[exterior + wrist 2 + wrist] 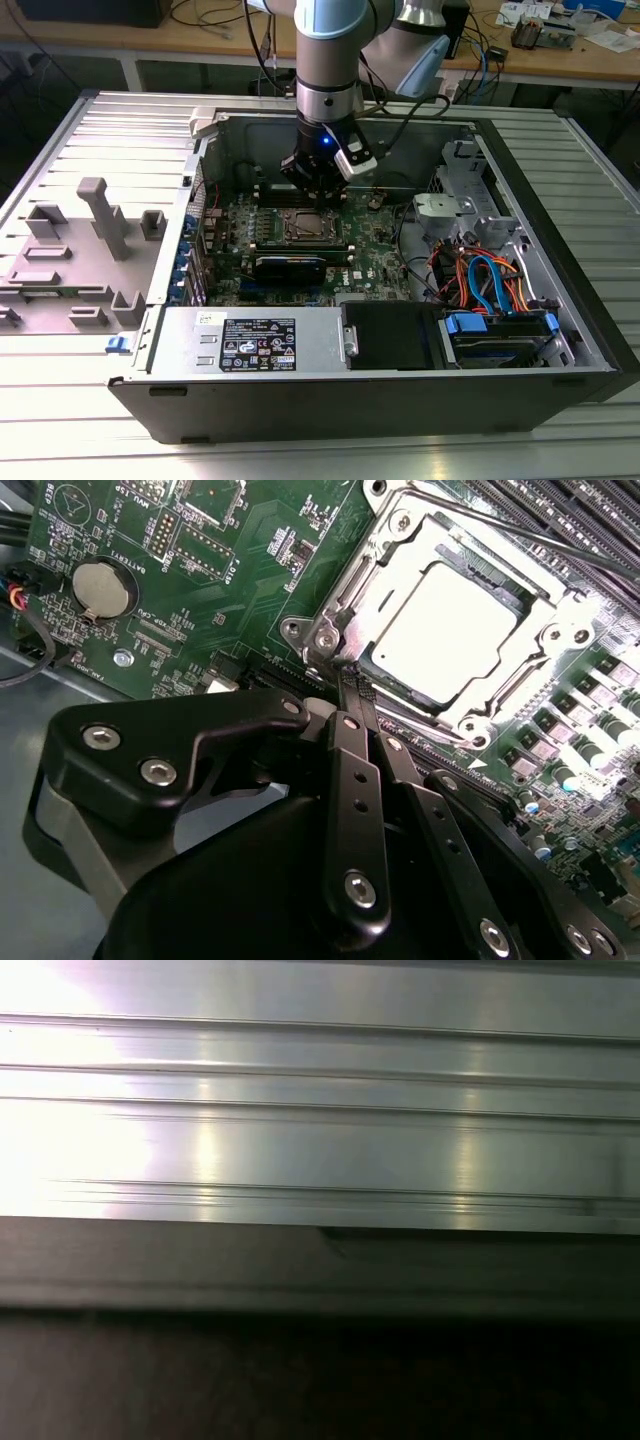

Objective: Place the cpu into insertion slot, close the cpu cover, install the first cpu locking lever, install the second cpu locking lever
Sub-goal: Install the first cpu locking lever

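The hand [345,675] is hanging over the motherboard [200,580], fingers pinched narrow, tips touching the insertion slot's [395,550] corner. The cpu [445,615] is sitting inside, silvery and flat, under the cpu cover [520,675]. It is looking light, stiff and fragile; edges are probably safest for gripping.

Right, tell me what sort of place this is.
Probably an electronics lab or workshop bench. An open black desktop computer case lies on a ribbed aluminium table, the arm's black gripper hangs over its green motherboard, and a cable-strewn wooden desk stands behind.
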`<state>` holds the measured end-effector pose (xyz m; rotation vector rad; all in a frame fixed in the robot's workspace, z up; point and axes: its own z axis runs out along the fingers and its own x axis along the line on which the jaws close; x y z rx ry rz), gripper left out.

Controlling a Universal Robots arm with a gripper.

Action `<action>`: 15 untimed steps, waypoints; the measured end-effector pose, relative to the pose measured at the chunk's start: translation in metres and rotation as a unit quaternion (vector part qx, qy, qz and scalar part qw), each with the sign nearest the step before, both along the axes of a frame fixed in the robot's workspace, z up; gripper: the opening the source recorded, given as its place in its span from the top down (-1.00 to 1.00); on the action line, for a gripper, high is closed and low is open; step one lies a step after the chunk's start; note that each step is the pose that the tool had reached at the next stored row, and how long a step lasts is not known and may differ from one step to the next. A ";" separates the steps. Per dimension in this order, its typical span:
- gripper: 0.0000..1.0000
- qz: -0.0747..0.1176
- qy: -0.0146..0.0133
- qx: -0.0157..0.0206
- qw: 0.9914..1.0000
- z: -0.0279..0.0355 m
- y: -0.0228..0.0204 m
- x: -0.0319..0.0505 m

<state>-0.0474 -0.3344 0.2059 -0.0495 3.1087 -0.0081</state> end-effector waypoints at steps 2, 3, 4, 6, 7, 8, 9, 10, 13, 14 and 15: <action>0.79 0.000 0.000 0.000 1.000 0.0001 0.0000 0.0000; 0.79 0.000 0.000 0.000 1.000 0.0002 0.0000 0.0000; 0.79 0.000 0.000 0.000 1.000 0.0004 0.0000 0.0000; 0.79 0.000 0.000 0.000 1.000 0.0005 0.0000 0.0000; 0.79 0.000 0.000 0.000 1.000 0.0005 0.0000 0.0000; 0.79 0.000 0.000 0.000 1.000 0.0006 0.0000 0.0000; 0.79 0.000 0.000 0.000 1.000 0.0007 0.0000 0.0000; 0.79 0.000 0.000 0.000 1.000 0.0007 0.0000 0.0000; 0.79 0.000 0.000 0.000 1.000 0.0007 0.0000 0.0000; 0.79 0.000 0.000 -0.001 1.000 0.0007 -0.0001 0.0000; 0.79 0.000 0.000 -0.001 1.000 0.0007 0.0000 0.0000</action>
